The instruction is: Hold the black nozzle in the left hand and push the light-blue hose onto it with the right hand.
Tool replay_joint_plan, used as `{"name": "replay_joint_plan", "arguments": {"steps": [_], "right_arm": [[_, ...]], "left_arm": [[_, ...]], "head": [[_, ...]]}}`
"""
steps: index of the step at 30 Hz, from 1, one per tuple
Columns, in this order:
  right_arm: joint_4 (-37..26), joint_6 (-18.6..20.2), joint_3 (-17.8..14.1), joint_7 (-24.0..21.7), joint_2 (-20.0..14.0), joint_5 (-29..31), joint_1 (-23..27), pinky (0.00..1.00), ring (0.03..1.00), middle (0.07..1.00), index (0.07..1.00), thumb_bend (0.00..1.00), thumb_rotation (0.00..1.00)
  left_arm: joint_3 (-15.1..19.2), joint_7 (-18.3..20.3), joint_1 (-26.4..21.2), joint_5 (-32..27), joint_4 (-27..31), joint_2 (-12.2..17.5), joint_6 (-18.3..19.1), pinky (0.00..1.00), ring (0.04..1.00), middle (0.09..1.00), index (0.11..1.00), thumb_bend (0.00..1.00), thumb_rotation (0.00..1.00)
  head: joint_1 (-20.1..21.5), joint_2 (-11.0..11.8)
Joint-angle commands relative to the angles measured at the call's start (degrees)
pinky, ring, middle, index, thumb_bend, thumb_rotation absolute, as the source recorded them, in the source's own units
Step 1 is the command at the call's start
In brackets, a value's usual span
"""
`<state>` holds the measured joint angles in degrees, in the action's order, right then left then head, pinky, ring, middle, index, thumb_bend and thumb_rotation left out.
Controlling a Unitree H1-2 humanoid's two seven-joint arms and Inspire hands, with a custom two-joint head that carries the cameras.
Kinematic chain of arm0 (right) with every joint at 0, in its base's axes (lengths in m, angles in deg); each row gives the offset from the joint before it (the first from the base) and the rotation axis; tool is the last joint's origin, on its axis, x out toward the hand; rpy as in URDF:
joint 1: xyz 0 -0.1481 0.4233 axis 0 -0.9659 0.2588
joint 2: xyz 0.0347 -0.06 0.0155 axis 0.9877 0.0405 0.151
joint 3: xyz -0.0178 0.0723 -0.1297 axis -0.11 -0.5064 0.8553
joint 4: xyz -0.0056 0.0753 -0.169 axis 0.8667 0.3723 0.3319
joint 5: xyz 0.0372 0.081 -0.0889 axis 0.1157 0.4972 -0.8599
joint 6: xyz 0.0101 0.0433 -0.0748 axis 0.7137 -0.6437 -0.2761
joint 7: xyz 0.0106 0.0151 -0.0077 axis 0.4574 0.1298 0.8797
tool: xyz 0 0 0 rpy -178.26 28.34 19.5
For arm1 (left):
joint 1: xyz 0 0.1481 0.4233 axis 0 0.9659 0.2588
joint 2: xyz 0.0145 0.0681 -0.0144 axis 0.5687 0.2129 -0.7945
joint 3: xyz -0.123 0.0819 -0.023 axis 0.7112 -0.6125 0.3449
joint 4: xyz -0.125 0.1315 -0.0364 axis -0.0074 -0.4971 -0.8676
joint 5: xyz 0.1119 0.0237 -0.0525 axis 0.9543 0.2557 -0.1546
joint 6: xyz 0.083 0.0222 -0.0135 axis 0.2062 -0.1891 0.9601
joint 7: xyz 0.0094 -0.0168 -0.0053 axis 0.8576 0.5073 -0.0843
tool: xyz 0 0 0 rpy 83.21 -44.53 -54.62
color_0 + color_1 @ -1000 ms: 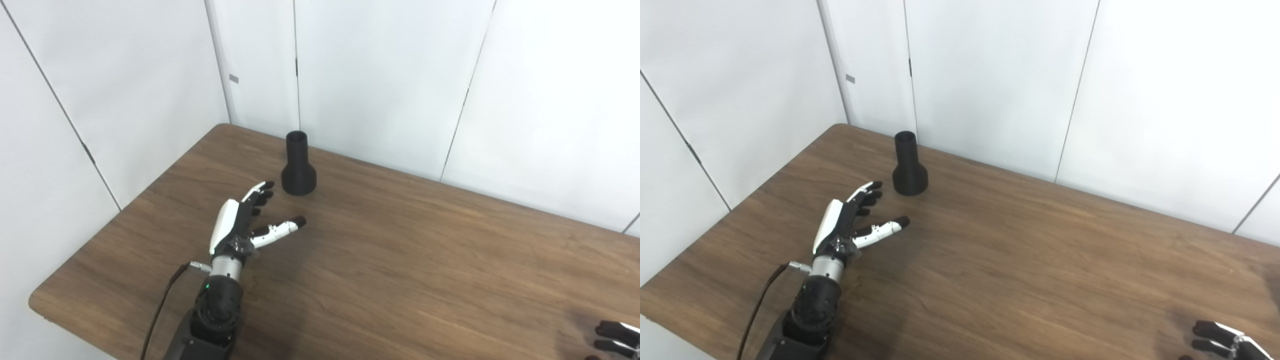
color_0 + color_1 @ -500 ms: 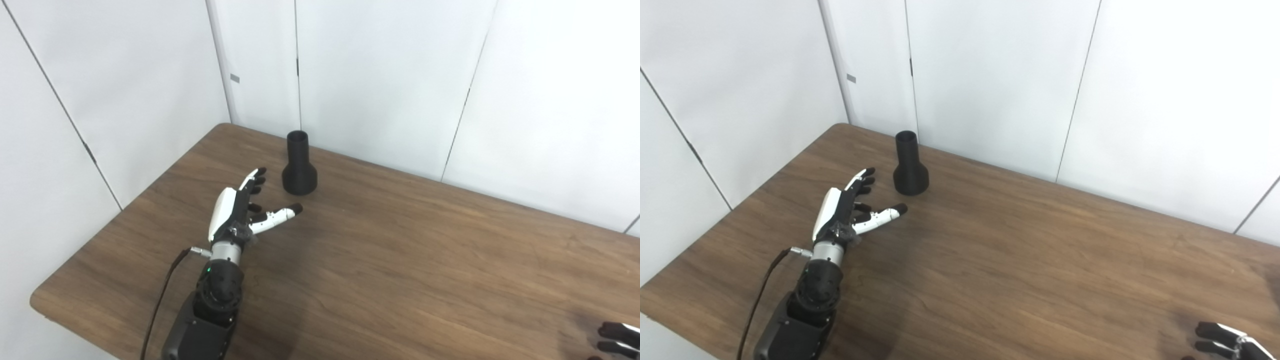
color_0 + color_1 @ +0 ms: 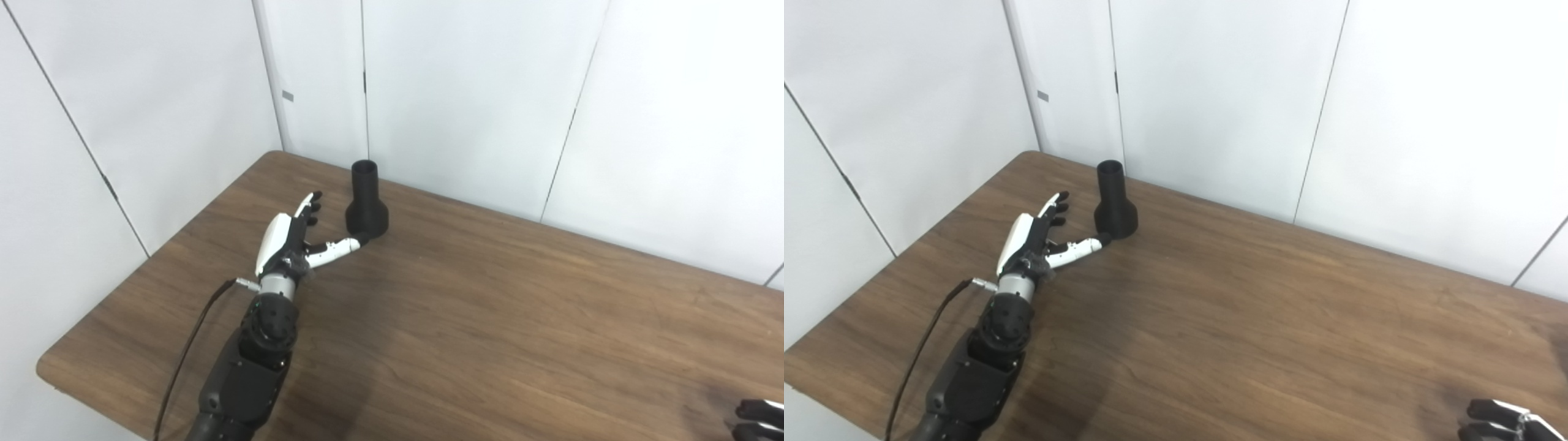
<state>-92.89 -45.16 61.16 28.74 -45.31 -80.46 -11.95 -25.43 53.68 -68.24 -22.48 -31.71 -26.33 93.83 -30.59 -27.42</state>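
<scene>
The black nozzle (image 3: 366,201) stands upright on its wide base near the far left corner of the wooden counter (image 3: 490,318), close to the white wall panels (image 3: 465,92). The left robot hand (image 3: 294,239) lies just beside it, to its near left, fingers spread and holding nothing; its thumb tip reaches the foot of the nozzle and seems to touch it. Only dark fingertips of the right robot hand (image 3: 1497,419) show at the bottom right corner, so its state cannot be told. No readable writing shows anywhere.
</scene>
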Motion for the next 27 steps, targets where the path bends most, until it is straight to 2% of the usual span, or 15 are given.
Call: {"name": "replay_joint_plan", "arguments": {"steps": [1, 7, 9, 10, 12, 13, 15, 16, 20, 24, 27], "right_arm": [[0.5, 1.5, -1.3, 1.3, -1.6, -1.5, -1.3, 0.47, 0.59, 0.635, 0.603, 0.27, 0.4], [-0.3, 2.5, -1.6, 1.0, -1.3, -0.4, -1.9, 0.48, 0.605, 0.647, 0.607, 0.27, 0.39], [-0.5, 2.8, -1.6, 0.9, -1.3, -0.5, -2.0, 0.47, 0.6, 0.643, 0.608, 0.28, 0.4], [-0.7, 2.9, -1.6, 0.7, -1.4, -0.4, -2.1, 0.46, 0.599, 0.642, 0.609, 0.29, 0.4], [-1.0, 3.1, -1.6, 0.6, -1.5, -0.5, -2.4, 0.44, 0.587, 0.642, 0.612, 0.29, 0.4], [-1.1, 3.0, -1.6, 0.6, -1.5, -0.5, -2.5, 0.44, 0.586, 0.643, 0.613, 0.29, 0.4], [-1.3, 2.9, -1.6, 0.7, -1.4, -0.5, -2.7, 0.45, 0.596, 0.648, 0.613, 0.29, 0.41], [-1.6, 3.1, -1.6, 0.7, -1.3, -0.6, -2.8, 0.45, 0.595, 0.647, 0.614, 0.3, 0.41], [-2.2, 3.3, -1.6, 0.6, -1.3, -0.6, -3.2, 0.44, 0.589, 0.644, 0.616, 0.31, 0.44], [-2.6, 3.8, -1.6, 0.5, -1.3, -0.7, -3.6, 0.45, 0.602, 0.65, 0.623, 0.31, 0.44], [-3.2, 4.2, -1.6, 0.5, -1.1, -0.4, -3.8, 0.45, 0.611, 0.661, 0.631, 0.31, 0.43]], "left_arm": [[-0.4, 1.0, -1.1, -0.3, -1.2, 1.3, 1.9, 0.77, 0.862, 0.913, 0.962, 1.0, 0.48], [-1.8, 2.8, -2.8, 0.1, -3.0, 2.6, 6.1, 0.73, 0.854, 0.914, 0.964, 1.0, 0.42], [-1.8, 3.5, -3.5, 0.7, -3.8, 2.7, 6.9, 0.57, 0.725, 0.796, 0.955, 1.0, 0.39], [-1.9, 3.9, -4.0, 1.7, -4.5, 2.9, 7.0, 0.52, 0.686, 0.76, 0.953, 1.0, 0.39], [-1.5, 5.0, -4.5, 3.7, -4.6, 2.6, 7.1, 0.34, 0.473, 0.57, 0.944, 1.0, 0.38], [-0.9, 5.9, -4.8, 5.0, -4.6, 2.2, 7.1, 0.29, 0.406, 0.511, 0.941, 1.0, 0.37], [0.0, 7.7, -5.5, 7.1, -5.0, 1.7, 7.1, 0.32, 0.459, 0.576, 0.938, 1.0, 0.35], [0.2, 8.4, -5.7, 7.8, -5.3, 1.7, 7.1, 0.31, 0.439, 0.561, 0.938, 1.0, 0.34], [0.4, 10.7, -6.5, 11.1, -6.1, 1.4, 7.1, 0.34, 0.491, 0.627, 0.943, 1.0, 0.33], [1.0, 13.1, -7.4, 13.6, -7.3, 0.7, 7.1, 0.48, 0.679, 0.769, 0.943, 1.0, 0.32], [1.0, 13.5, -8.1, 14.7, -8.8, 0.7, 7.1, 0.52, 0.72, 0.806, 0.942, 1.0, 0.31]], "head": [[0.0, 0.0], [0.6, -0.4], [0.5, -0.4], [0.6, -0.5], [0.8, -0.6], [0.9, -0.5], [1.0, -0.6], [1.2, -0.7], [1.5, -0.7], [1.7, -0.8], [1.9, -0.8]]}}
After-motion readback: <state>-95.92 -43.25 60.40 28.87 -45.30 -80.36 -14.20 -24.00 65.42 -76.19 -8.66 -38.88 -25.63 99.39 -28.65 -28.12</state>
